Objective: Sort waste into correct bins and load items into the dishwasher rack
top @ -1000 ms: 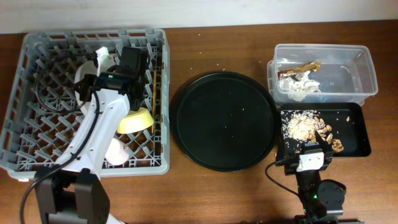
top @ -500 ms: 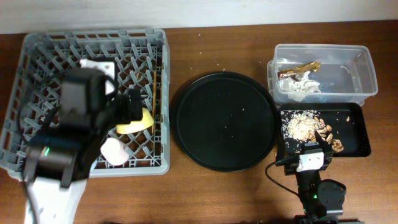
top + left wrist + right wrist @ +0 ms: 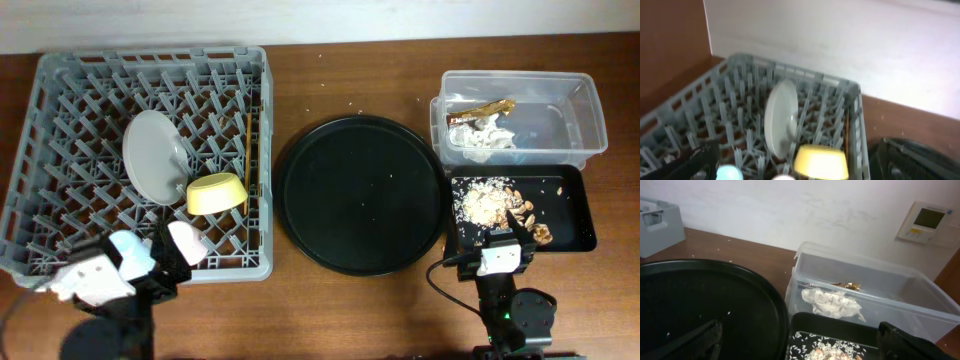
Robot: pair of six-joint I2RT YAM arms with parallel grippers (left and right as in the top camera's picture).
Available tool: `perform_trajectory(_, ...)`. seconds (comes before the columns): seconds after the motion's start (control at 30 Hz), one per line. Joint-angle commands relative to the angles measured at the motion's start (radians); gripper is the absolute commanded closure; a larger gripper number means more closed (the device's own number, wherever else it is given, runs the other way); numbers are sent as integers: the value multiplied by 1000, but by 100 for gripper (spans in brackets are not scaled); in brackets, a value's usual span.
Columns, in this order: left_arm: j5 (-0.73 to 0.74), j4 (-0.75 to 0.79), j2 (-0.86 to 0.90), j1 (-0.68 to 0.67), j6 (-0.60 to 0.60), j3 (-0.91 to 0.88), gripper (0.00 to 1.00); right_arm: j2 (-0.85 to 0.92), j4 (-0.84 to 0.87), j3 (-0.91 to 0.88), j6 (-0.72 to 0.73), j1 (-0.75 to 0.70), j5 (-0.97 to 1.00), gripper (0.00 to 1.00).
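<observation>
The grey dishwasher rack [image 3: 60, 110] holds the pale plate [image 3: 153, 157] leaning on pegs, the yellow bowl [image 3: 217, 193] on its side, the chopsticks [image 3: 248, 150], the pink cup [image 3: 186, 243] and the blue cup [image 3: 129, 250]. My left gripper [image 3: 155, 268] is open and empty at the rack's front edge, near the two cups. The clear tub [image 3: 580, 110] contains the white tissue [image 3: 485, 137] and the brown wrapper [image 3: 488, 108]. Food scraps [image 3: 493, 201] lie in the small black tray [image 3: 575, 222]. My right gripper [image 3: 800, 350] is open and empty at that tray's near edge.
A large round black tray [image 3: 360, 195] sits between the rack and the bins, with a few crumbs on it. Crumbs dot the wooden table [image 3: 350, 80] behind it. A wall runs along the far edge.
My left gripper opened, and the arm drew back out of the rack to its front edge, leaving the plate standing uncovered. The right arm has not moved.
</observation>
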Motion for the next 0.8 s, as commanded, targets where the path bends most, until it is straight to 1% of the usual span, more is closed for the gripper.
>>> perform_trajectory(0.0,48,161,-154,8,-9,-225,1,-5,-2,-7,4,-7,1,1)
perform_trajectory(0.07,62,313,-236,8,-9,-381,1,-5,-2,-7,4,-7,1,1)
perform_trajectory(0.13,91,392,-293,8,-9,-497,1,-5,-2,-7,4,-7,1,1)
perform_trajectory(0.23,117,494,-298,8,-9,-628,1,-5,-2,-7,4,-7,1,2)
perform_trajectory(0.3,117,617,-298,8,-9,-718,1,-5,-3,-7,4,-7,1,2)
perform_trajectory(0.47,117,629,-298,8,-9,-741,1,-5,-2,-7,4,-7,1,2)
perform_trajectory(0.5,117,620,-298,8,-9,-741,1,-5,-2,-7,4,-7,1,2)
perform_trajectory(0.53,117,572,-298,8,-8,-741,1,-5,-2,-7,4,-7,1,2)
perform_trajectory(0.57,118,555,-294,8,-8,-740,1,-5,-2,-7,4,-7,1,2)
perform_trajectory(0.77,117,555,-291,8,-8,-740,1,-5,-2,-7,4,-7,1,2)
